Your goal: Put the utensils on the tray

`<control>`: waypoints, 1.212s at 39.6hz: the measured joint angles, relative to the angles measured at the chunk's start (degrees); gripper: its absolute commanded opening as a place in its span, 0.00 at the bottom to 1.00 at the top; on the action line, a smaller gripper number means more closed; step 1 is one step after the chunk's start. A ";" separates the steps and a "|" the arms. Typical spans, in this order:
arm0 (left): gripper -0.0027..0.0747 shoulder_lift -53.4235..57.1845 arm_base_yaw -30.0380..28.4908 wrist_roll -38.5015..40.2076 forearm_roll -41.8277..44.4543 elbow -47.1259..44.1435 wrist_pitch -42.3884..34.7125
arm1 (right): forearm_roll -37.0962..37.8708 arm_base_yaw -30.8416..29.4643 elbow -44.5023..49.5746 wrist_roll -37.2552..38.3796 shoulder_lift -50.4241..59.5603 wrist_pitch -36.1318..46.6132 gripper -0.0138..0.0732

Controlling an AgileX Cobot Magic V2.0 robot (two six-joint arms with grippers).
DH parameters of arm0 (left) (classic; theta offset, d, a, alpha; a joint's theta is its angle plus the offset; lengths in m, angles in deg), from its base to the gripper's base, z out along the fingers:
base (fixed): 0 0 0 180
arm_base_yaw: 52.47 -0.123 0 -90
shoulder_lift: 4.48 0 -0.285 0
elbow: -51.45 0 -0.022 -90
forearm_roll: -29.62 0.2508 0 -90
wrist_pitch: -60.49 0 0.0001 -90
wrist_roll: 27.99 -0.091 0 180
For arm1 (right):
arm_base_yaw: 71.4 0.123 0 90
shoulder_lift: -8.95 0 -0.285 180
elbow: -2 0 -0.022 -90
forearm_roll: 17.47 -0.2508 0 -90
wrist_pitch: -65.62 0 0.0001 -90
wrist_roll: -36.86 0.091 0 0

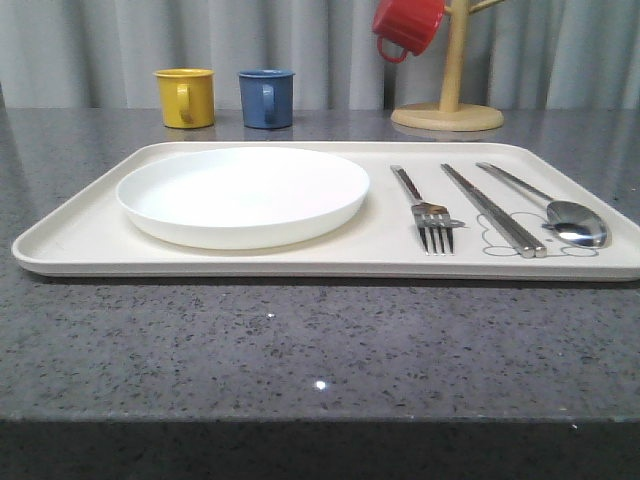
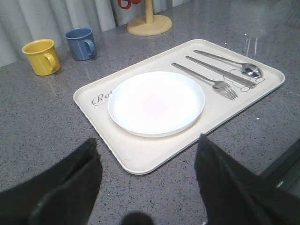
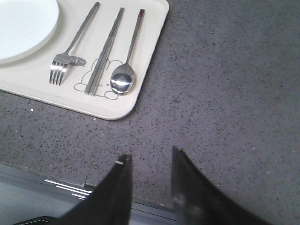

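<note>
We see the fork point(image 1: 430, 212), chopsticks point(image 1: 492, 209) and spoon point(image 1: 560, 212) lying side by side on the cream tray point(image 1: 80, 245), right of the white plate point(image 1: 243, 194). Our left gripper point(image 2: 146, 180) and right gripper point(image 3: 150, 187) are both spread, empty, above bare counter near the tray's edge.

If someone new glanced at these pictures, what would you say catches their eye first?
Probably the white plate on the left half of the cream tray, with the fork, chopsticks and spoon lined up side by side on its right half. Next, the yellow mug and blue mug standing behind the tray, and a red mug hanging on the wooden stand further right.
</note>
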 measured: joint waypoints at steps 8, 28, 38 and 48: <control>0.25 0.00 0.00 0.00 0.00 0.00 -0.75 | 0.03 0.00 0.00 -0.14 0.00 0.00 0.08; 0.01 0.00 0.00 0.00 0.00 0.00 -0.75 | 0.03 0.00 0.00 -0.14 0.00 0.00 0.08; 0.01 1.84 -0.45 0.00 0.00 -2.13 -2.23 | 0.03 0.00 0.00 -0.14 0.00 0.00 0.08; 0.01 13.79 -14.10 0.00 0.00 -19.65 -21.71 | 0.03 0.00 0.00 -0.14 0.00 0.00 0.08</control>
